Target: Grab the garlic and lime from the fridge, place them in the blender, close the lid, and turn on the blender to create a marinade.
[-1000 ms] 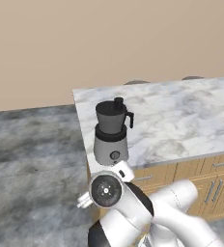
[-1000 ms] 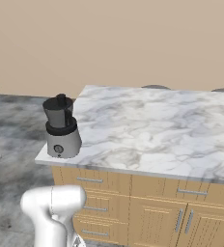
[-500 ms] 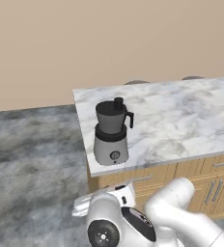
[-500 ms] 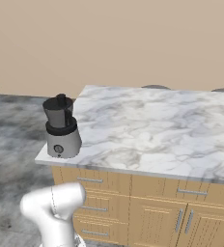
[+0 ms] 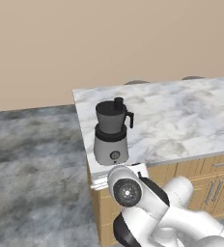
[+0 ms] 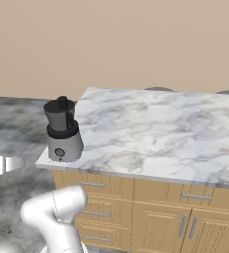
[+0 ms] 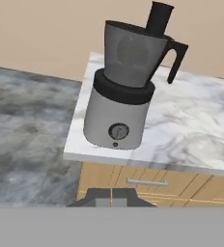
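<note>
- Blender (image 7: 126, 91) stands upright at the surface's (image 7: 191, 130) near left corner, close to the front edge and the left edge, its base just inside both.
- Its round knob (image 7: 118, 131) faces out over the front edge, toward the hand; the jar's black handle (image 7: 177, 58) points to the right along the surface.
- Hand (image 7: 112, 195) sits off the surface, out in front of the front edge and a little higher than the top, looking slightly down and straight at the knob; the blender lies directly ahead of it.
- Fingers are pressed together with nothing between them.
- In the left base view the arm's wrist (image 5: 127, 190) sits just below the surface's corner, right under the blender (image 5: 113, 132).
- A tall dark piece stands up from the jar's mouth; whether it is the lid's knob I cannot tell.
- My read: the next move turns on that straight line from hand to knob, a short reach forward and down.
</note>
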You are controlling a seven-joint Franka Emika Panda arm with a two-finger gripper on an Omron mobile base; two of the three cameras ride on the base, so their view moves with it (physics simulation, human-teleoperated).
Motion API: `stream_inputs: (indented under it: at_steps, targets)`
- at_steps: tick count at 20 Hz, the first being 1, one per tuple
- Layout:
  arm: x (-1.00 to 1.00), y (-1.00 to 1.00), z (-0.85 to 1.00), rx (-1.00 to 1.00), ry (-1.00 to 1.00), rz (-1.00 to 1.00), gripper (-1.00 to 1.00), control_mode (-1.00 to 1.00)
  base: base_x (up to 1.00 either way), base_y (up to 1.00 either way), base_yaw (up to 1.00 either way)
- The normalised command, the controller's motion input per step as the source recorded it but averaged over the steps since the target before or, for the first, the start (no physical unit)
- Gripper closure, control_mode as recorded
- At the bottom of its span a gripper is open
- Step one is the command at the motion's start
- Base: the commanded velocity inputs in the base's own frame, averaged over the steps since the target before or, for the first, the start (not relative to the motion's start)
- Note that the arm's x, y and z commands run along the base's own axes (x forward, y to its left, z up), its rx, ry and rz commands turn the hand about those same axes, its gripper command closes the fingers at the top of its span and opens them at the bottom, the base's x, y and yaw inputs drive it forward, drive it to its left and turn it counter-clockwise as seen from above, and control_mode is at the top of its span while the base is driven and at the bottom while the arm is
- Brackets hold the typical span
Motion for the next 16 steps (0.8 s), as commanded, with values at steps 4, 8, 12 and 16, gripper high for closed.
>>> stream_inputs:
  at_steps: [4, 8, 12, 16]
  targets:
    - [0.00, -0.65, -0.79, 0.19, -0.01, 0.10, 1.00, -1.00, 0.00, 0.00, 0.00]
    - [0.11, -0.27, -0.43, 0.13, -0.17, 0.02, 1.00, -1.00, 0.00, 0.00, 0.00]
    - [0.00, -0.28, -0.67, 0.01, -0.36, 0.06, 1.00, -1.00, 0.00, 0.00, 0.00]
    - [0.00, -0.32, -0.58, 0.00, -0.43, 0.07, 1.00, -1.00, 0.00, 0.00, 0.00]
